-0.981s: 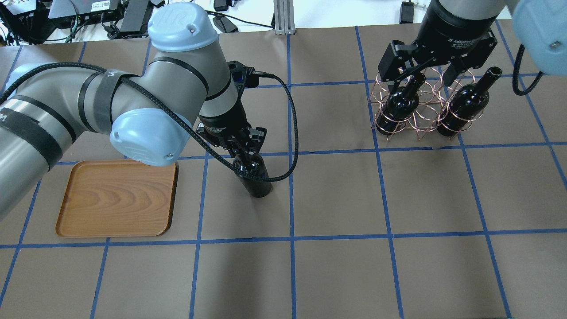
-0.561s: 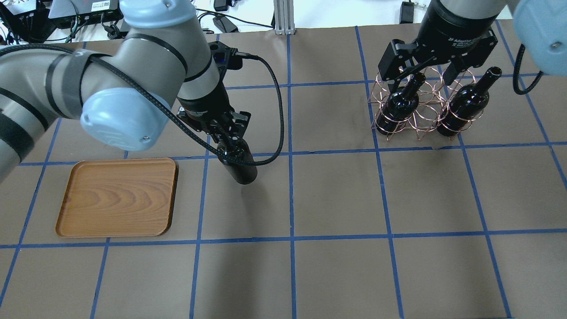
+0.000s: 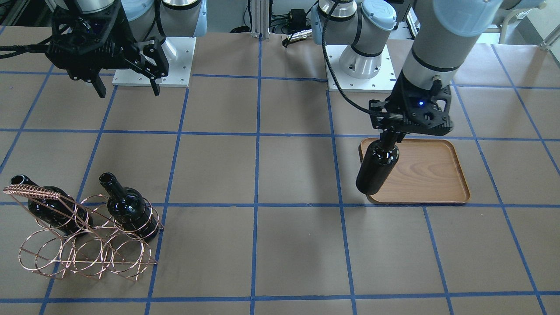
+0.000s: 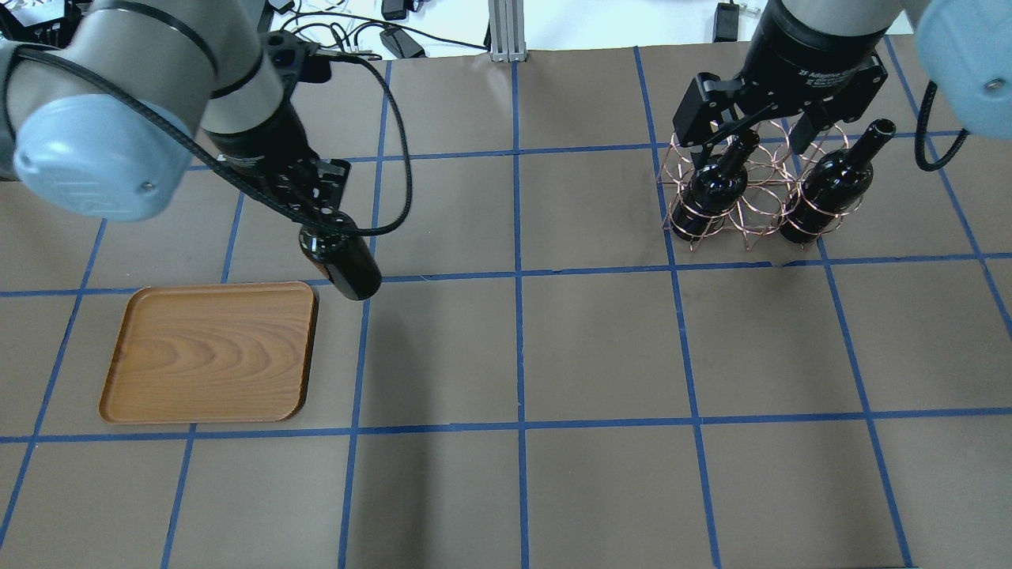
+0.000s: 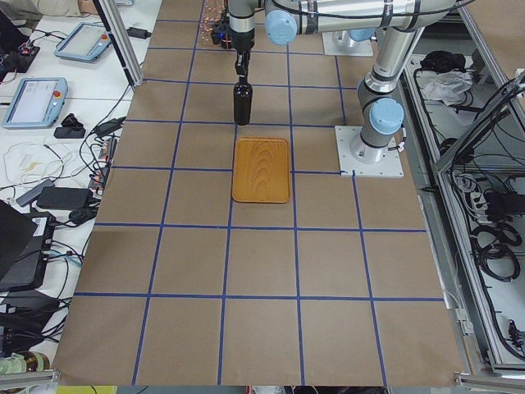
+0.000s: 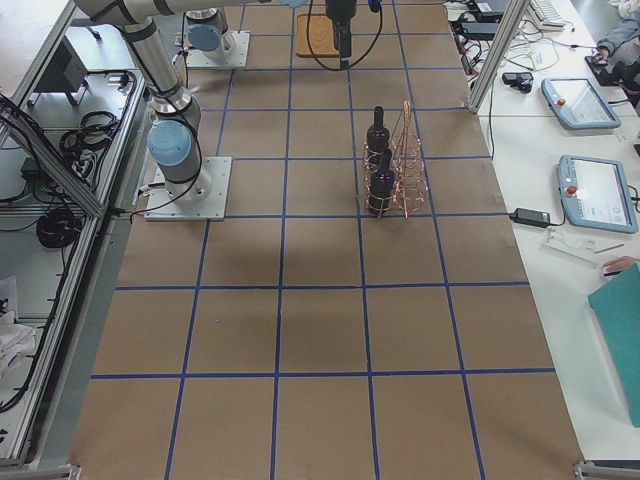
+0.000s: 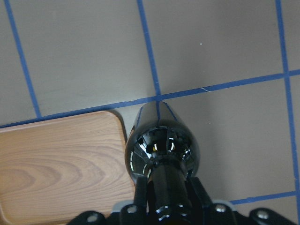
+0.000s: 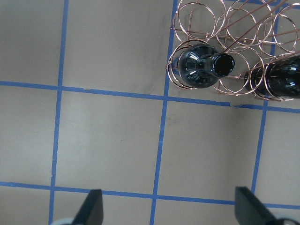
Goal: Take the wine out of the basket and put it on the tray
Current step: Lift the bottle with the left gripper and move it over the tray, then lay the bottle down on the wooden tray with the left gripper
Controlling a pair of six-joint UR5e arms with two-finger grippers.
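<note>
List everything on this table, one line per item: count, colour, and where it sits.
wine: one, glossy black, hanging by its neck above the table, just off the tray's corner
other bottles: two, glossy black, leaning in the basket's rings
basket: one, copper wire, on the robot's right side of the table
tray: one, brown wood, empty, flat on the robot's left side of the table
table: one, brown paper with a blue tape grid
left hand: one, black, shut on the wine's neck
right hand: one, black, open and empty, raised near the basket
</note>
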